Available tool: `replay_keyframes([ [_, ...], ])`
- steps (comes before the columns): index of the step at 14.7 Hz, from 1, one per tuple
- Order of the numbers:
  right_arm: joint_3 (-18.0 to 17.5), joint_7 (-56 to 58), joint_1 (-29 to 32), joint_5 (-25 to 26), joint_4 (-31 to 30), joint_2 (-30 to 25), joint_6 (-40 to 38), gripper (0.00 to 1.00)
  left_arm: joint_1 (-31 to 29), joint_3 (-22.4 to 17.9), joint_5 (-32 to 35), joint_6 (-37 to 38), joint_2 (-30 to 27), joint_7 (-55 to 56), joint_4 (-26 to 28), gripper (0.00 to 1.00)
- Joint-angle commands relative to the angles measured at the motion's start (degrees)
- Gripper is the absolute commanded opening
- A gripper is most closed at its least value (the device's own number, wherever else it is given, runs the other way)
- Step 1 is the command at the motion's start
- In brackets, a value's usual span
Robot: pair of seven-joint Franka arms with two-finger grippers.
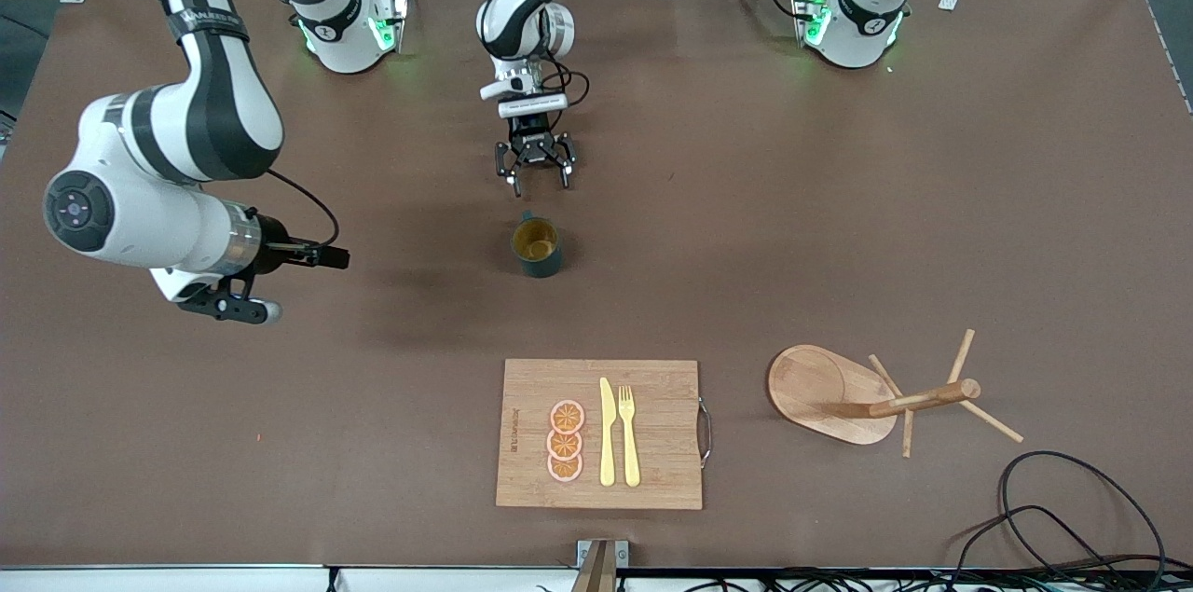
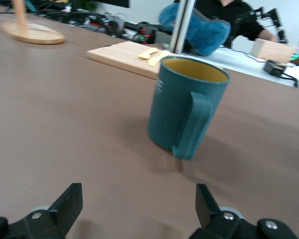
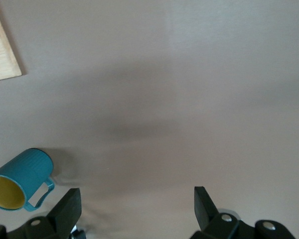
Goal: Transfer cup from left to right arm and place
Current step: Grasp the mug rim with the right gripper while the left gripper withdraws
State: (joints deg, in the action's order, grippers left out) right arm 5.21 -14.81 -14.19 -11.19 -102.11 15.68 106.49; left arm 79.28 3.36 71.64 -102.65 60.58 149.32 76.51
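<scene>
The dark teal cup point(image 1: 537, 247) stands upright on the brown table near its middle, tan inside showing. Its handle points toward the robot bases. My left gripper point(image 1: 541, 186) is open and empty, low over the table just on the base side of the cup. In the left wrist view the cup point(image 2: 184, 112) is a short way ahead of the open gripper point(image 2: 138, 209), handle facing it. My right gripper point(image 1: 233, 305) is open and empty, up over bare table toward the right arm's end. In its wrist view point(image 3: 135, 209) the cup point(image 3: 20, 179) is off to one side.
A wooden cutting board point(image 1: 652, 480) with orange slices, a yellow knife and a fork lies nearer to the front camera than the cup. A wooden mug stand point(image 1: 820, 392) lies toward the left arm's end. Black cables point(image 1: 1072, 517) lie at that front corner.
</scene>
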Motion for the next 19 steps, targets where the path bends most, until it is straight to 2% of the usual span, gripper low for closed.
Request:
replay_keyframes([
  [1, 0.42, -0.30, -4.78, -1.38, -4.67, -0.92, 5.81, 1.00, -0.18, 2.43, -5.62, 3.85, -4.50, 0.27, 0.84, 1.00],
  [4, 0.33, -0.30, -8.92, -1.55, -8.19, -0.83, 12.05, 1.00, -0.26, 4.90, -8.87, 5.00, -8.54, 1.06, 0.93, 1.00],
  [6, 0.33, -0.39, -11.72, -6.53, -10.38, -0.83, 15.65, 1.00, -0.44, 4.99, -12.12, 5.88, -11.87, 0.98, 1.71, 1.00],
  [7, 0.42, -0.39, -13.31, -9.78, -12.05, -0.92, 18.11, 1.00, -0.96, 5.08, -13.36, 5.79, -14.50, 0.98, 3.72, 1.00],
  [8, 0.42, -0.57, -14.89, -10.60, -13.19, -0.92, 20.22, 1.00, -1.40, 5.08, -14.76, 5.71, -18.27, 1.06, 6.87, 1.00],
  [11, 0.42, -3.10, -18.85, -10.87, -16.80, -0.83, 27.52, 1.00, -4.38, 5.17, -18.46, 4.31, -29.70, 0.98, 16.89, 1.00],
  [14, 0.42, -6.63, -22.54, -10.87, -17.42, 1.19, 32.01, 1.00, -8.25, 5.17, -20.75, 2.63, -38.59, 0.37, 24.28, 1.00],
  [17, 0.42, -8.47, -25.88, -10.87, -19.18, 3.47, 39.12, 1.00, -11.94, 5.17, -22.33, 1.84, -44.05, -1.48, 27.99, 1.00],
  [19, 0.51, -9.88, -27.03, -10.87, -19.09, 4.79, 40.28, 0.95, -14.58, 5.17, -24.87, 1.84, -46.42, -6.20, 28.44, 1.00],
])
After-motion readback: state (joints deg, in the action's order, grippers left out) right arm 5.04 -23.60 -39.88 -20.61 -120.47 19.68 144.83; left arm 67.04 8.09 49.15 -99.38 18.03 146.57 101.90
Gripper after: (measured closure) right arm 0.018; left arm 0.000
